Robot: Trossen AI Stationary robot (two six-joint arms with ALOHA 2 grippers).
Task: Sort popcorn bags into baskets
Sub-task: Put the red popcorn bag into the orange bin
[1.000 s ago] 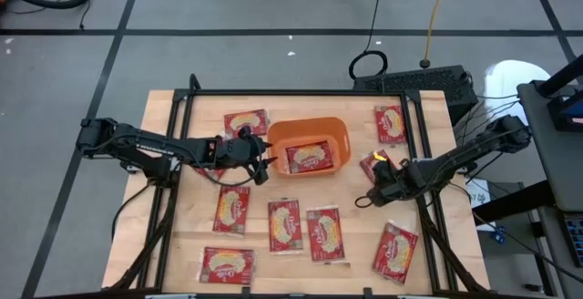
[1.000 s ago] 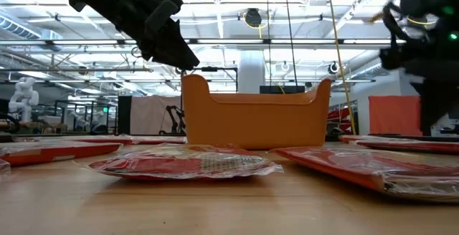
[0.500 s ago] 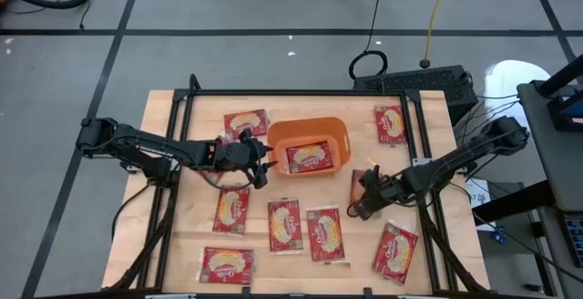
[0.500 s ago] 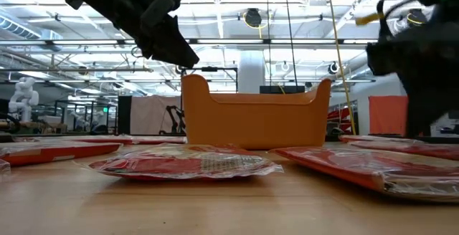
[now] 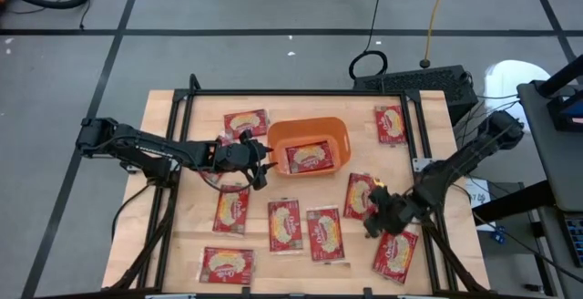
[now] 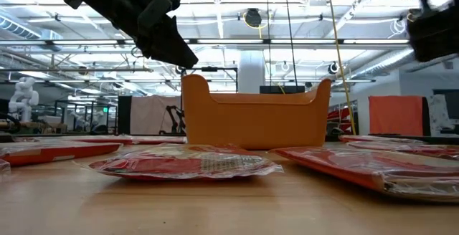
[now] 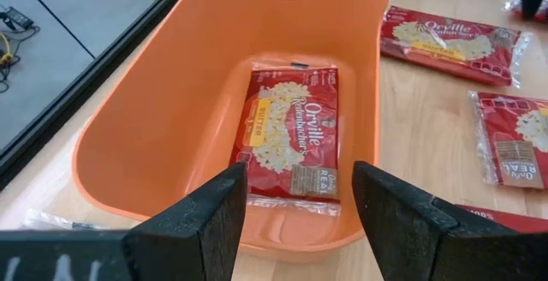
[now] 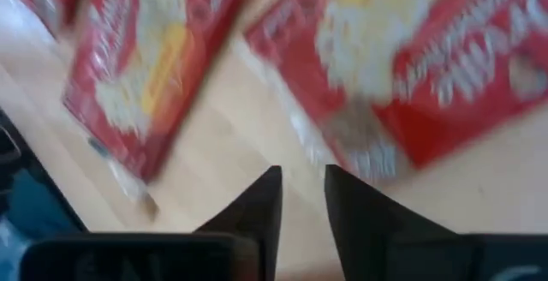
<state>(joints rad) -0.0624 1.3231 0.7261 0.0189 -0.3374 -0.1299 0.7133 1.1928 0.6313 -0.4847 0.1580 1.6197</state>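
One flat red popcorn bag (image 7: 291, 133) lay inside the orange plastic basket (image 5: 339, 135) near the table's far edge. The left gripper (image 5: 261, 160) hovered at the basket's left rim, fingers spread, empty. The right gripper (image 5: 373, 221) hung over loose bags near the right edge, fingers slightly parted, holding nothing.

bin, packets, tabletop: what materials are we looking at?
Orange bin: looks like moulded plastic, smooth satin walls, rounded corners. Popcorn packets: probably clear glossy film over printed paper, going by the crinkled transparent edges. Tabletop: pale wood, with visible plank seams and grain.
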